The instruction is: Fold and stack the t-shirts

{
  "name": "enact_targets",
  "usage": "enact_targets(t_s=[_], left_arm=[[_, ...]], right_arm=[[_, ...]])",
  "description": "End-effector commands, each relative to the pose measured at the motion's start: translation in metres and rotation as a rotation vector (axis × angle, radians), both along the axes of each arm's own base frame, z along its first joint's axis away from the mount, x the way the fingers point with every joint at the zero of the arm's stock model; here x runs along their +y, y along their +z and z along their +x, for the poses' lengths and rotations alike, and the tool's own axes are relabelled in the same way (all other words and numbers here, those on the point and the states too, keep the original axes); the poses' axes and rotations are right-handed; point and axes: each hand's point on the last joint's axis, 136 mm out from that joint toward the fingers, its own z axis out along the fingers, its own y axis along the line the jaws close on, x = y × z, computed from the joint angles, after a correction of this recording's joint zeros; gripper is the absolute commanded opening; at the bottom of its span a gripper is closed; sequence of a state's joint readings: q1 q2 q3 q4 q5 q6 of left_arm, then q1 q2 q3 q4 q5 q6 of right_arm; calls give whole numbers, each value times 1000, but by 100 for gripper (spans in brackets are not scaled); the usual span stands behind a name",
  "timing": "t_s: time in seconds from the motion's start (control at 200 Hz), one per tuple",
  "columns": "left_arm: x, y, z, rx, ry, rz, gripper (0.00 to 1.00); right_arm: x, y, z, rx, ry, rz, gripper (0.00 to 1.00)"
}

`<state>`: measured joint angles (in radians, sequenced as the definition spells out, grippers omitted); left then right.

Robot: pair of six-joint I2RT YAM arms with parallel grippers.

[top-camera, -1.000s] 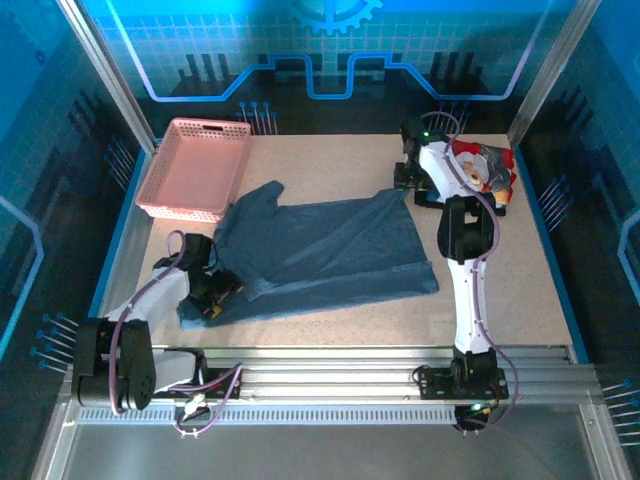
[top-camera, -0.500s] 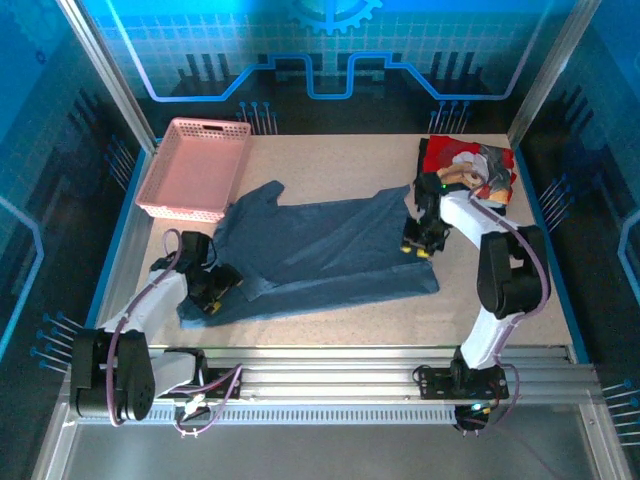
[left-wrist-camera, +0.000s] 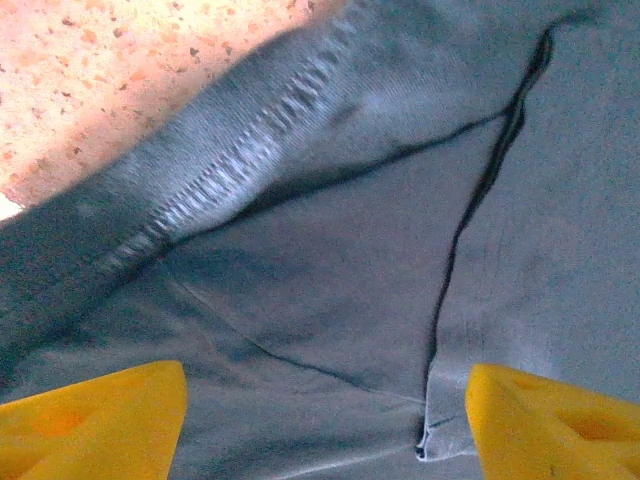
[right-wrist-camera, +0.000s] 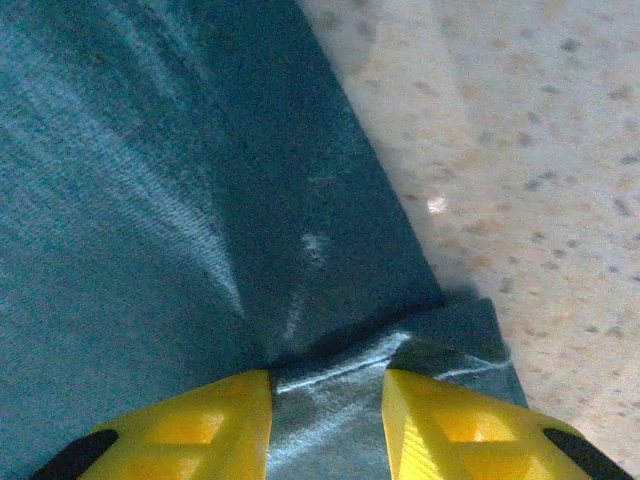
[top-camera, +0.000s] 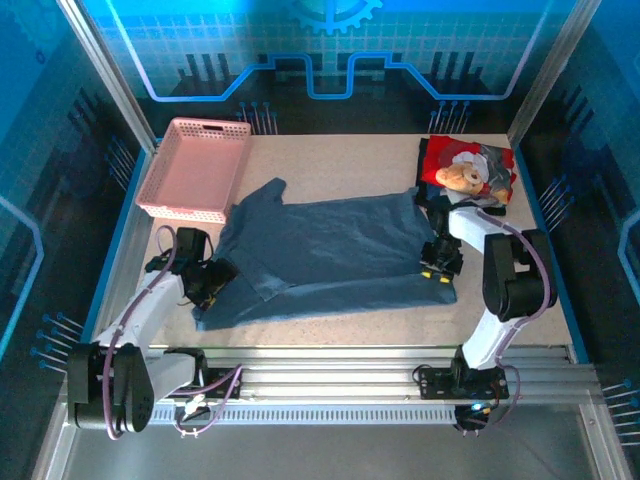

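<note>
We see the blue shirt (top-camera: 330,250) spread nearly flat across the middle of the table (top-camera: 340,160), with 2 arms at its opposite ends. The right gripper (top-camera: 440,265) sits at the shirt's near right corner. Its jaws are narrow, and the right wrist view shows a turned-over bit of hem lying between them, not yet pinched. The left gripper (top-camera: 205,283) rests at the shirt's left edge. Its wrist view shows the jaws wide, yellow fingers (left-wrist-camera: 90,415) set far apart over creased cloth and holding nothing that we can make out. The red shirt (top-camera: 470,170) with the bear print lies bunched at the far right corner, well apart from the pink basket (top-camera: 185,210) at the far left. We judge the cloth light, limp and quick to wrinkle. It will likely sag and drag unless taken at corners or hems, 1 in each gripper, and lifted together.
</note>
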<state>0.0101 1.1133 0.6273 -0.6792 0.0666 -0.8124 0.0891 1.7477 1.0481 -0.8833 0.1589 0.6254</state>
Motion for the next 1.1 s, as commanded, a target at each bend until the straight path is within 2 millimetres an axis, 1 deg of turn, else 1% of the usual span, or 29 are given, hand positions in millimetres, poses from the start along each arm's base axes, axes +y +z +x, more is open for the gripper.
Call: enact_targets(t_s=[0.0,0.055,0.075,0.17,0.225,0.285,0.36,0.455,0.48,0.495,0.725,0.755,0.855,0.925,0.99,1.096], left_arm=[[-1,9,-3,0,14,0,75],[-6,14,-2,-14,5,-18,76],[-9,15,-1,-19,0,-28,76],[-26,25,0,-34,-47,-76,77],[-37,31,-2,-30,-83,-94,77],[-48,34,-5,-19,-111,-129,77],[-60,30,-11,15,-112,-193,75],[-72,25,-10,21,-104,-254,71],[-76,24,-9,21,-104,-267,70],[-78,22,-9,26,-106,-275,70],[-103,0,-8,96,-98,-352,59],[-105,-4,-9,103,-91,-357,58],[-103,-17,-14,150,-77,-336,54],[-103,-21,-11,140,-69,-326,53],[-109,-21,-3,122,-57,-355,51],[-115,-26,-1,146,-68,-352,49]], right_arm=[[-6,2,-22,49,-27,-23,37],[-2,2,-22,29,-42,10,40],[-1,3,-21,23,-44,15,44],[1,16,-8,-15,-28,26,52],[4,29,4,-57,-8,45,56],[14,48,19,-134,40,90,63],[27,72,33,-225,113,133,73],[48,93,44,-326,189,223,80],[53,97,46,-346,210,247,89],[56,99,47,-357,222,260,92],[87,120,46,-452,367,356,95],[90,123,46,-468,381,368,100],[102,139,44,-530,437,410,100],[107,151,42,-577,469,420,100],[109,159,39,-607,489,428,100],[107,162,34,-606,495,416,100]])
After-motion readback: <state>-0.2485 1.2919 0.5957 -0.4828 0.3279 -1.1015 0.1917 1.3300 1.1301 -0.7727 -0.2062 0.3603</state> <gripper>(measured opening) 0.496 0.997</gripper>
